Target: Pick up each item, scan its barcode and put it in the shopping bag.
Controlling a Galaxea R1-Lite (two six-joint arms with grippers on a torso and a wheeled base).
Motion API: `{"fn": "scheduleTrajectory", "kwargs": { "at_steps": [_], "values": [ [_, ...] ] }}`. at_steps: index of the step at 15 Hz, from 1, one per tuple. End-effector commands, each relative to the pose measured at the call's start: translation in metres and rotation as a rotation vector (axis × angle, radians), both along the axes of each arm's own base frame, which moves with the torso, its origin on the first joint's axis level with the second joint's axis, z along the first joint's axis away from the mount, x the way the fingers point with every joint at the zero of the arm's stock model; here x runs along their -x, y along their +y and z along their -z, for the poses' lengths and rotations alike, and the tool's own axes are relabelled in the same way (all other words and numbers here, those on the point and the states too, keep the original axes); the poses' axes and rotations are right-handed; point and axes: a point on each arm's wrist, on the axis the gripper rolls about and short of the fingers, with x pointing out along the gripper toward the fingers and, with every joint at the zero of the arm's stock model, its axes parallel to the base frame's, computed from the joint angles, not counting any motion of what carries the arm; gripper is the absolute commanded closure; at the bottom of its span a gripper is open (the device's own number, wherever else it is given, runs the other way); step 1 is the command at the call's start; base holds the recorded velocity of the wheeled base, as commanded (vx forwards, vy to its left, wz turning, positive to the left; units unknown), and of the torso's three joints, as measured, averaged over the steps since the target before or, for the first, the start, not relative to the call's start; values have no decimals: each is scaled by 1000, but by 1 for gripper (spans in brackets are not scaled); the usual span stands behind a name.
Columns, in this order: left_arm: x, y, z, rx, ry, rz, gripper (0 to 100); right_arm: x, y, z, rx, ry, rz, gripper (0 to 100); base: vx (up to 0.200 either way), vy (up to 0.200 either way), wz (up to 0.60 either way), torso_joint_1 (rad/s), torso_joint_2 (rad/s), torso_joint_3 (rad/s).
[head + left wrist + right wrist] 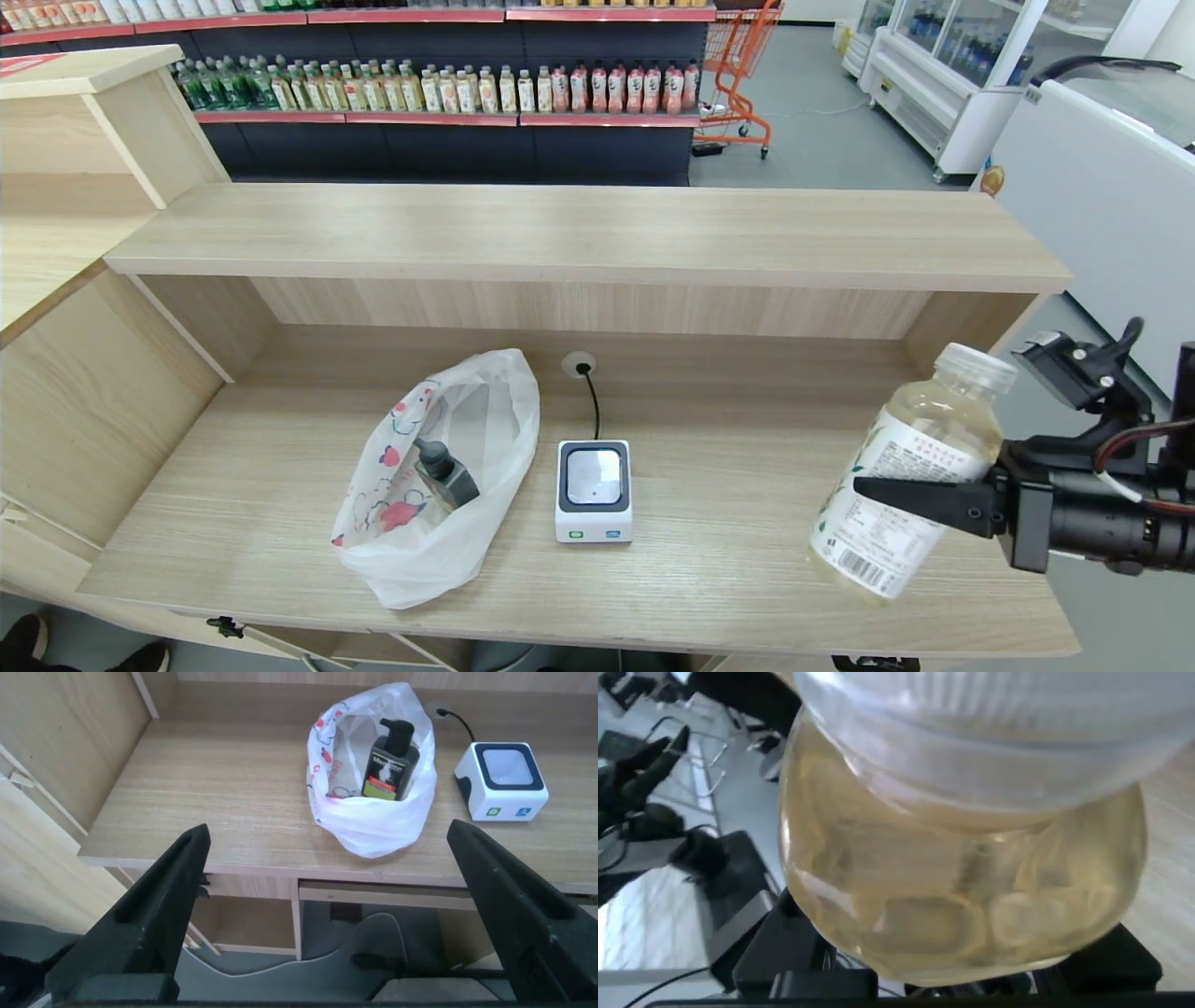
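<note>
Woodgrain counter (pixel 747 569), crinkled bag (pixel 467 551), clear bottle (pixel 910 476)

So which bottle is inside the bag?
The dark pump bottle: it sits inside the white shopping bag. The pale drink bottle with the white cap is held in the right gripper instead.

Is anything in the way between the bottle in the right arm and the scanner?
Nothing visible. The right end effector holds the bottle over the right end of the counter, and bare wood lies between it and the scanner. The bag lies beyond the scanner.
</note>
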Motion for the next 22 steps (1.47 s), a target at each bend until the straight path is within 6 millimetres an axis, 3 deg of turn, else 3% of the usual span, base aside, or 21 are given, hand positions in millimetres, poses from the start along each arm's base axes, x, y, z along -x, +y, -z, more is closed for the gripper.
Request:
{"fn": "scheduleTrajectory", "kwargs": {
  "at_steps": [1, 6, 9, 22],
  "values": [
    [0, 0, 0, 0, 0, 0, 0, 30, 13, -30, -38, -84, -107, 100, 0, 0, 0, 0, 0, 0],
    [0, 0, 0, 0, 0, 0, 0, 43, 31, -43, -79, -80, -219, 100, 0, 0, 0, 0, 0, 0],
    [0, 0, 0, 0, 0, 0, 0, 49, 34, -40, -77, -37, -248, 100, 0, 0, 0, 0, 0, 0],
    [0, 0, 0, 0, 0, 0, 0, 58, 37, -38, -122, 114, -254, 100, 0, 0, 0, 0, 0, 0]
  ]
}}
